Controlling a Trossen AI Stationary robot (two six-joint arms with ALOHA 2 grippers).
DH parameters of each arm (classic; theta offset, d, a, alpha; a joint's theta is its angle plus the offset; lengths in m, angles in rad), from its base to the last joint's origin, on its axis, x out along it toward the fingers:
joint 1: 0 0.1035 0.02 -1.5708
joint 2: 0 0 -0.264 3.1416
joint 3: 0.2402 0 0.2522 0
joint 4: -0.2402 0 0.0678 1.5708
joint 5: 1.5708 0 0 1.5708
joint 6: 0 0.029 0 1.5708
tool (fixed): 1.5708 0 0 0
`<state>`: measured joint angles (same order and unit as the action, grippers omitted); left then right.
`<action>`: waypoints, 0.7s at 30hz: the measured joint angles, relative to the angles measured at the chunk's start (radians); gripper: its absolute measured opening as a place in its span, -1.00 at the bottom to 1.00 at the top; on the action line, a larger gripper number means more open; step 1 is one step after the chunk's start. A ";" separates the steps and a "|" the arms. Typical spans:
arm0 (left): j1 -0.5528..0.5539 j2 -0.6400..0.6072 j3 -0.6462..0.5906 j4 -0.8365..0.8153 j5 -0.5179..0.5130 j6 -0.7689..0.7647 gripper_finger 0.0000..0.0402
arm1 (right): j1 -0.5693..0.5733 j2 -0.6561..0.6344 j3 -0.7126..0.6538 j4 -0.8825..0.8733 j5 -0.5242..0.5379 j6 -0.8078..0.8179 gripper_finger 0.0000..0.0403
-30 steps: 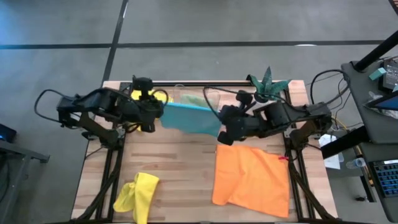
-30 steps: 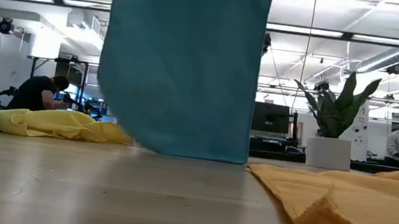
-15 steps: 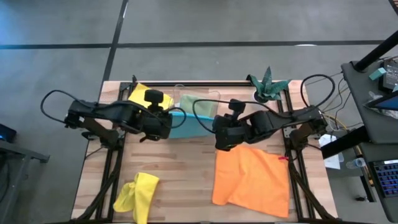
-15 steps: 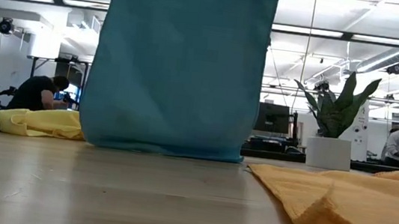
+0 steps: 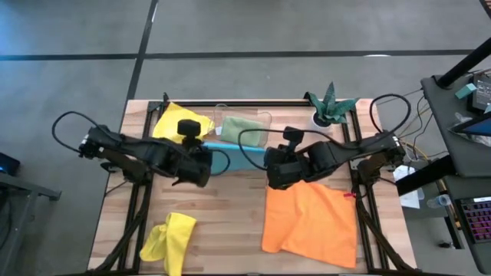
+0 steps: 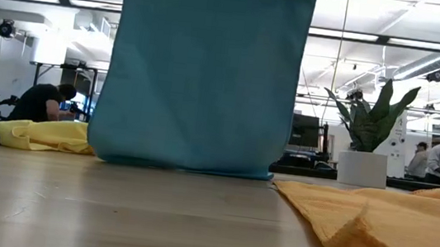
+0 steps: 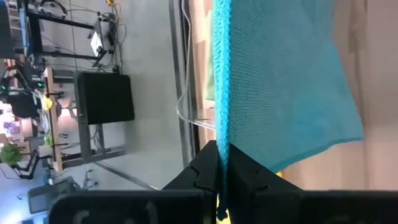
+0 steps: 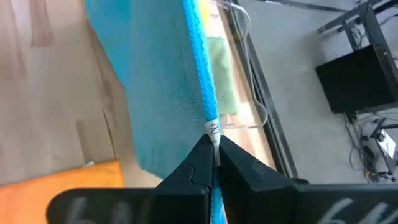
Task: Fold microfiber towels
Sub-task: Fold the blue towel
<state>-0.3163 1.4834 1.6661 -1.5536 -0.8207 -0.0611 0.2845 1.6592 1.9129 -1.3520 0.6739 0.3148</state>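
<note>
A turquoise towel (image 6: 205,72) hangs spread between my two grippers over the middle of the table, and its lower edge (image 6: 182,167) reaches the wood. My left gripper (image 5: 205,161) is shut on one upper corner. My right gripper (image 5: 270,165) is shut on the other. An orange towel (image 5: 311,218) lies flat at the near right. A crumpled yellow towel (image 5: 169,241) lies at the near left. Another yellow towel (image 5: 170,119) and a sage green one (image 5: 245,126) lie along the far edge. My left gripper pinches the turquoise towel's upper corner (image 7: 221,146) between its two fingers, right at the hem. The fingers slant down from the table's left side. The cloth hangs below them, spread flat toward the other gripper. My right gripper pinches the towel's other upper corner (image 8: 212,138) between its two fingers, beside a small white label (image 8: 213,129). The fingers slant down from the table's right side. The top hem runs nearly straight between the two holds.
A small green plant in a white pot (image 5: 331,106) stands at the far right corner. A clear tray (image 5: 257,123) sits under the green towel at the far edge. Bare wood (image 5: 222,215) lies between the orange towel and the crumpled yellow one.
Both grippers have come down and toward the table's near edge, carrying the turquoise towel. The towel has swung from slanting between them to hanging straight and spread, and its lower edge now lies level along the table.
</note>
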 joint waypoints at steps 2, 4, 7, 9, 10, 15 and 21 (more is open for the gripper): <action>-0.037 0.001 -0.008 -0.001 0.001 -0.040 -1.00 | 0.014 0.000 -0.023 0.001 -0.001 0.014 -0.96; -0.079 0.002 -0.016 0.000 0.011 -0.076 -1.00 | 0.037 0.000 -0.052 0.017 -0.023 0.033 -0.96; -0.145 0.002 -0.029 0.001 0.055 -0.139 -1.00 | 0.083 0.000 -0.087 0.038 -0.040 0.063 -0.96; -0.190 0.004 -0.036 0.000 0.075 -0.176 -1.00 | 0.118 0.000 -0.099 0.052 -0.054 0.090 -0.96; -0.213 0.006 -0.037 -0.002 0.082 -0.195 -1.00 | 0.138 0.000 -0.102 0.065 -0.054 0.098 -0.96; -0.304 0.008 -0.035 -0.002 0.092 -0.265 -1.00 | 0.212 0.000 -0.083 0.117 -0.054 0.127 -0.96; -0.329 0.007 -0.030 -0.007 0.101 -0.293 -1.00 | 0.242 -0.001 -0.030 0.135 -0.044 0.132 -0.96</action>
<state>-0.6453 1.4906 1.6360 -1.5603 -0.7197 -0.3543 0.5268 1.6585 1.8830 -1.2175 0.6297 0.4472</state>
